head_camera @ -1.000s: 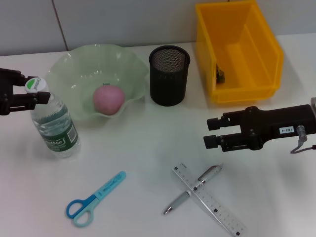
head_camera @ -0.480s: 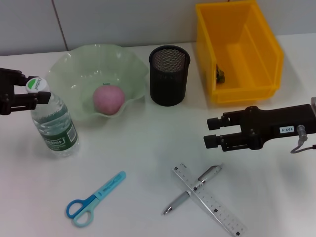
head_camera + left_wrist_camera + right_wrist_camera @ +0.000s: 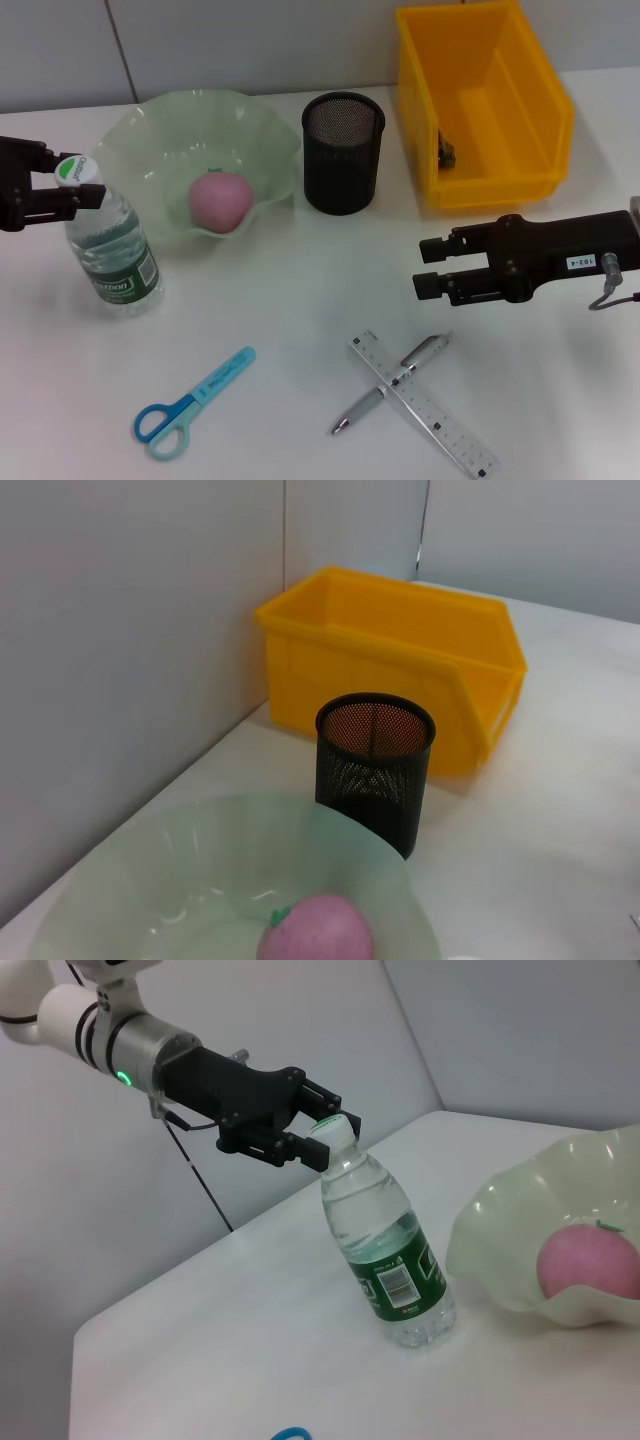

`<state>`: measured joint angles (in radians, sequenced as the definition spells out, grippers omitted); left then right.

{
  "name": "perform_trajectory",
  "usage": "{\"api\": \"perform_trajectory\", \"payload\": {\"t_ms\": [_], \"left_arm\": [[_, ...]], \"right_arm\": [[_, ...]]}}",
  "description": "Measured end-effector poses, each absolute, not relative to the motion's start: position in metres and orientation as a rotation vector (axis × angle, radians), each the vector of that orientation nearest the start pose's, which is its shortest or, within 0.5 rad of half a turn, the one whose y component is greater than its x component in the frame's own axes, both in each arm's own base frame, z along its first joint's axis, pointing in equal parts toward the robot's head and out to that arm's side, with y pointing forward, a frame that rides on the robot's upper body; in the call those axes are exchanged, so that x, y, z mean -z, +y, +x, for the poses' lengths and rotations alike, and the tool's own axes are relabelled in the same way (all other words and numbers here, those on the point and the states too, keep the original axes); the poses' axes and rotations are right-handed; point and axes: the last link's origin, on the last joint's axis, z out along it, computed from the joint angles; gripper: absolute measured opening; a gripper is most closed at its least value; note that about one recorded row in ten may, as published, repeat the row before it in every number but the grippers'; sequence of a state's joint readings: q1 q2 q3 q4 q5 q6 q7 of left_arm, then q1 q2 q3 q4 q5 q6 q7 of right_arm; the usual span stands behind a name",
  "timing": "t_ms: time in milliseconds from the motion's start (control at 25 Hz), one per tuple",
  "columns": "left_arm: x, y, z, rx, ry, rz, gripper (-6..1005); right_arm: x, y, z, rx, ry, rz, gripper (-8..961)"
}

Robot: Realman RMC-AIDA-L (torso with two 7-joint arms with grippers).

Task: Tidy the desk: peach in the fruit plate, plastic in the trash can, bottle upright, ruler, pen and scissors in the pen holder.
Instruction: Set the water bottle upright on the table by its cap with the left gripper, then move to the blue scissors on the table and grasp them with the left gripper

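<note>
Ruler [image 3: 425, 405]: one, crossed with one pen [image 3: 390, 383] on the desk [image 3: 300, 300].
Scissors [image 3: 192, 403]: one pair, lying flat.
Right gripper [image 3: 428, 270]: fingers spread, nothing held.
Bottle [image 3: 105, 240]: one, upright; cap pinched by left gripper [image 3: 80, 187].
Fruit plate [image 3: 140, 140]: one peach [image 3: 220, 200] inside.
Pen holder [image 3: 343, 153]: one, nothing seen inside.
Trash can [image 3: 483, 100]: one small dark item inside.

The left gripper [image 3: 322, 1138] is matte black on a silver-white arm with a glowing green light and a thin black cable, while the black right gripper [image 3: 428, 267] carries a small white label.
</note>
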<state>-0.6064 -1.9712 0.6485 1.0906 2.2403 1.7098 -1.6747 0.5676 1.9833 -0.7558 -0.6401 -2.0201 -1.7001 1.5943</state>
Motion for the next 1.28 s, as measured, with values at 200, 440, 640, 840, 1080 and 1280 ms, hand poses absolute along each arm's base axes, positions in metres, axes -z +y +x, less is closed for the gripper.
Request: {"api": "perform_trajectory", "payload": {"t_ms": [200, 440, 640, 840, 1080, 1280], "left_arm": [[-0.107, 0.367, -0.234, 0.244, -0.47, -2.722, 440], [-0.107, 0.368, -0.233, 0.242, -0.469, -2.723, 470], [-0.107, 0.368, -0.233, 0.241, -0.472, -2.723, 494], [-0.106, 0.369, -0.232, 0.24, -0.476, -2.725, 568], [-0.108, 0.366, -0.231, 0.264, -0.473, -2.734, 680], [-0.118, 0.362, -0.225, 0.341, -0.434, -2.716, 787]], "right_arm": [[-0.024, 0.328, 0.256, -0.665, 0.824, -2.884, 656], [-0.024, 0.328, 0.255, -0.671, 0.82, -2.889, 656], [-0.024, 0.328, 0.254, -0.672, 0.821, -2.891, 657], [-0.024, 0.328, 0.254, -0.672, 0.822, -2.892, 657], [-0.025, 0.328, 0.255, -0.671, 0.823, -2.891, 657], [-0.025, 0.328, 0.256, -0.671, 0.827, -2.889, 657]]}}
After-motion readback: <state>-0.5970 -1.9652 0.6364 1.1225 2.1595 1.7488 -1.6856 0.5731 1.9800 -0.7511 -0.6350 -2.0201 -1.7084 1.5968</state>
